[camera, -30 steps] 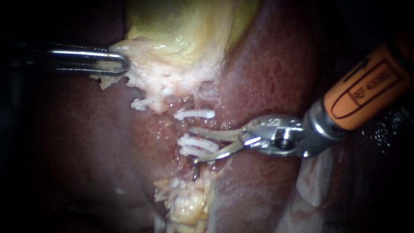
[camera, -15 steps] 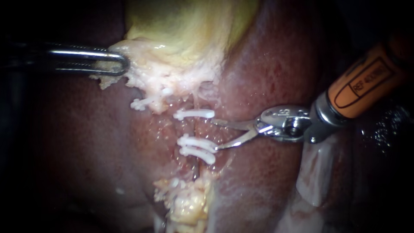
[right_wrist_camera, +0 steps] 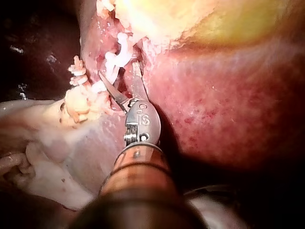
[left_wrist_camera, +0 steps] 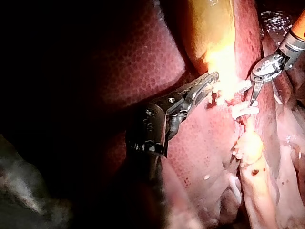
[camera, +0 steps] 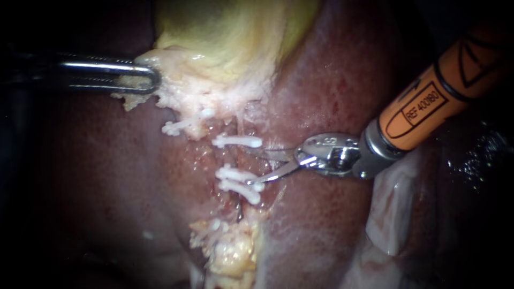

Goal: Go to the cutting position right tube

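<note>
The right instrument (camera: 250, 167) is seen with its two slim, blade-like jaws parted to a moderate gap, and nothing is gripped. The right tube (camera: 239, 158) is found just ahead of the jaw tips, level with the gap between them. Contact between tips and tube cannot be told. This bare stretch of tube is bounded by white clips. A single clip (camera: 238, 141) is set across it just beyond one jaw tip, and a close pair of clips (camera: 239, 181) lies at the other jaw tip. Farther off, another clip (camera: 179, 127) is noted at the pale fringe below the gallbladder (camera: 230, 37). Well apart from the right instrument's jaws, the left instrument (camera: 147, 81) is seen with its jaws closed on that pale fringe. The liver (camera: 332, 91) is seen beneath and around both instruments.
</note>
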Motion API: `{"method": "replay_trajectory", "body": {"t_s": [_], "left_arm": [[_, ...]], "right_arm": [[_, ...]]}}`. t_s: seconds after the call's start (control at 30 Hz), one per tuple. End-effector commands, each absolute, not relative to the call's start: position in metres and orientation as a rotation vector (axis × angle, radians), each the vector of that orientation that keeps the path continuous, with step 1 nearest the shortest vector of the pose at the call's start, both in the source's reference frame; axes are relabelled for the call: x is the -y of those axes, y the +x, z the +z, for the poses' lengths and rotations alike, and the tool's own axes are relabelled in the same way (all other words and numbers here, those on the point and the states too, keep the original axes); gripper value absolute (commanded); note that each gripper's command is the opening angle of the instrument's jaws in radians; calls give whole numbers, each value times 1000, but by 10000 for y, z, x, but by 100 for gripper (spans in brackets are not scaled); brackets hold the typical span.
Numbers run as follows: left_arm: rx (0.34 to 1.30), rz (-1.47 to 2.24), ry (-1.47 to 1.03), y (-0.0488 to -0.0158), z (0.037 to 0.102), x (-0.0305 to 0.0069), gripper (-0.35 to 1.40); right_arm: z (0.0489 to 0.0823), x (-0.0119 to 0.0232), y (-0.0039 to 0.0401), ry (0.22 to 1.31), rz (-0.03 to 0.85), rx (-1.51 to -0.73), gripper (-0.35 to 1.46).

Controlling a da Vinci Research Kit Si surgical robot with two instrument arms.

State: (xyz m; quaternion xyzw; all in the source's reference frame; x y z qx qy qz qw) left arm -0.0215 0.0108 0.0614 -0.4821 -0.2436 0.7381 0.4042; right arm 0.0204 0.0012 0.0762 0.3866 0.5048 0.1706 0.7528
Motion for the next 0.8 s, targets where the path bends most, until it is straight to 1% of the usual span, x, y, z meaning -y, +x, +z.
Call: {"method": "replay_trajectory", "body": {"t_s": [0.03,0.13,0.27,0.5,0.8], "left_arm": [[614,1863,-1217,-216,614,-108,-35],[614,1863,-1216,-216,614,-109,-35],[614,1863,-1216,-217,614,-109,-35],[613,1863,-1216,-218,615,-109,-35],[612,1863,-1216,-220,615,-109,-35]], "right_arm": [[761,-11,208,847,370,-1109,126],[759,-9,217,857,377,-1121,125],[754,-8,222,867,355,-1142,125],[737,-4,233,892,317,-1180,120],[724,1,255,909,320,-1226,116]]}}
